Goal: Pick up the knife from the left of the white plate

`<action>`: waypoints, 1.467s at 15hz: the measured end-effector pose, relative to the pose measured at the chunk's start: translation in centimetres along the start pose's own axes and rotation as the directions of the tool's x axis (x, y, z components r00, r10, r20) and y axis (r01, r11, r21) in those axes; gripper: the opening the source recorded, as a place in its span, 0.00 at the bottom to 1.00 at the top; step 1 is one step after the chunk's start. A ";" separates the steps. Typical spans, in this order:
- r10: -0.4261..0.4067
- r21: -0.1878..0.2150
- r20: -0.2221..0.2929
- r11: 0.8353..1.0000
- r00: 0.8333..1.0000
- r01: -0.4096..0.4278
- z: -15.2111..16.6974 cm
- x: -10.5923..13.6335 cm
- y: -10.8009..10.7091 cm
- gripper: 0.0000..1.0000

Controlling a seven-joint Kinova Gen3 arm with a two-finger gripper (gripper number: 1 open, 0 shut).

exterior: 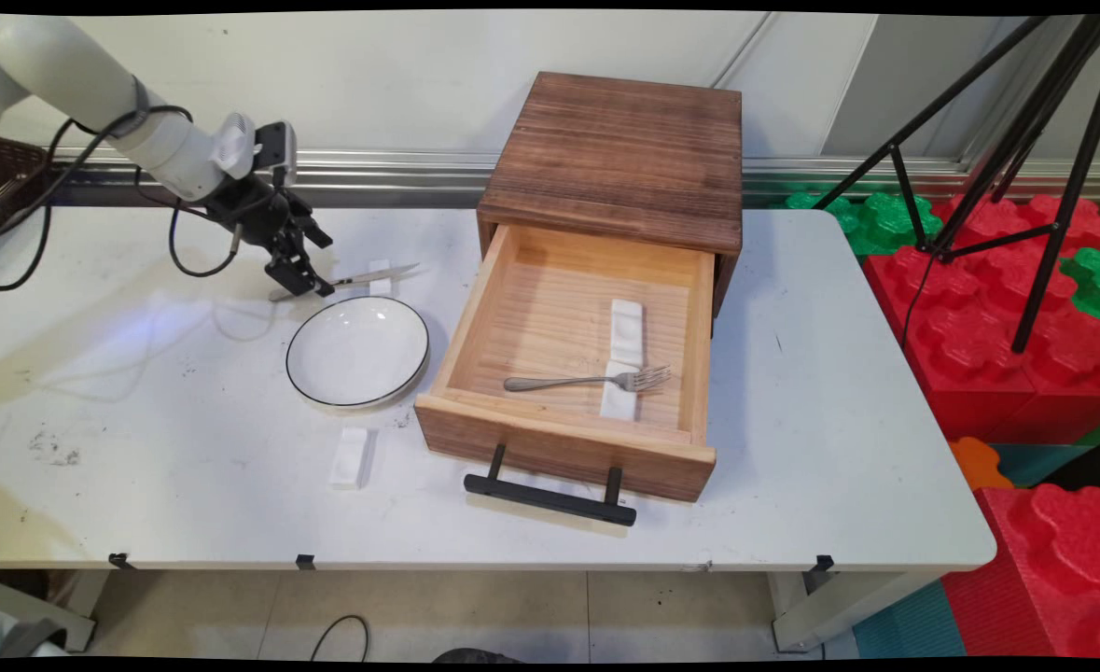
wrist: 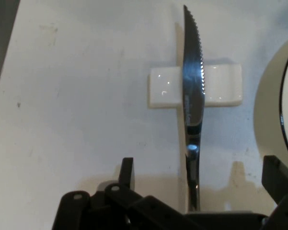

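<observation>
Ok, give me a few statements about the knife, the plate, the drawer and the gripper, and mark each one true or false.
1. The knife lies across a white rest. True.
2. The gripper is shut on the fork. False: its fingers stand open either side of the knife's handle, and the fork lies in the drawer.
3. The drawer is pulled open. True.
4. The plate holds the knife. False: the plate is bare, and the knife lies beside it on the table.
5. The fork's tines rest on a white rest inside the drawer. True.
</observation>
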 end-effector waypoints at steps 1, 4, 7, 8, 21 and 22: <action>0.000 -0.004 0.001 1.000 1.000 0.000 0.3 0.0 -0.1 1.00; 0.001 -0.018 0.006 1.000 1.000 -0.001 1.5 0.0 -0.7 1.00; -0.001 -0.028 0.012 1.000 1.000 0.001 2.0 -0.2 -0.9 1.00; -0.002 -0.030 0.014 1.000 1.000 0.002 2.1 -0.2 -1.0 1.00; -0.016 -0.044 0.025 0.999 1.000 0.017 2.7 -0.9 -1.5 0.00; -0.018 -0.043 0.025 0.999 1.000 0.020 2.6 -0.9 -1.6 0.00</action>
